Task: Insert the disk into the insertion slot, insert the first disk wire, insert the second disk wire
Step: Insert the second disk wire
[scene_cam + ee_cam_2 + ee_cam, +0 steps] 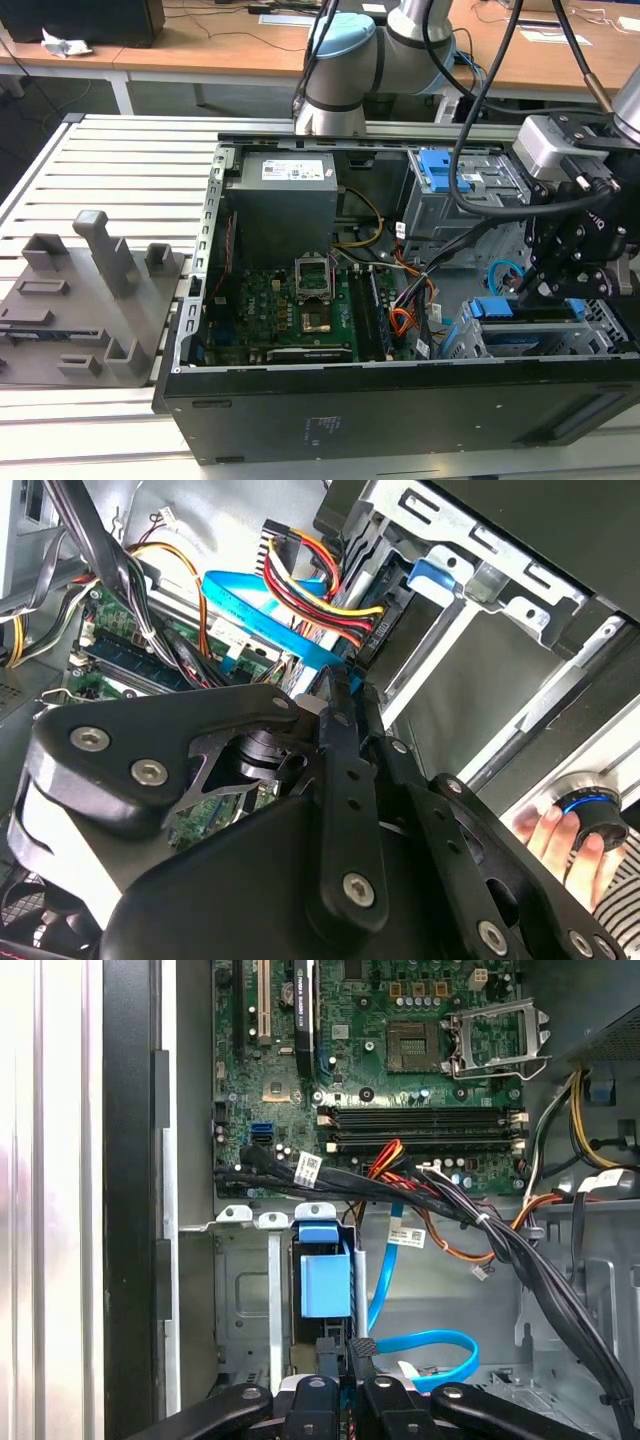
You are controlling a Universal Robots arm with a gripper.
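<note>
Gripper (pixel 540 285) poised at the rear of the disk (pixel 525 335), which is seated in the insertion slot (pixel 610 325), jaws nearly closed about the light-blue second disk wire (pixel 425 1345), a limp, kink-prone ribbon best held by its rigid plug

In the exterior view, the gripper (pixel 540 285) hangs at the case's three o'clock side, hemmed by the insertion slot (pixel 590 335) at five o'clock and a black cable bundle (pixel 470 240) at ten; open motherboard (pixel 290 310) lies towards nine.
</note>
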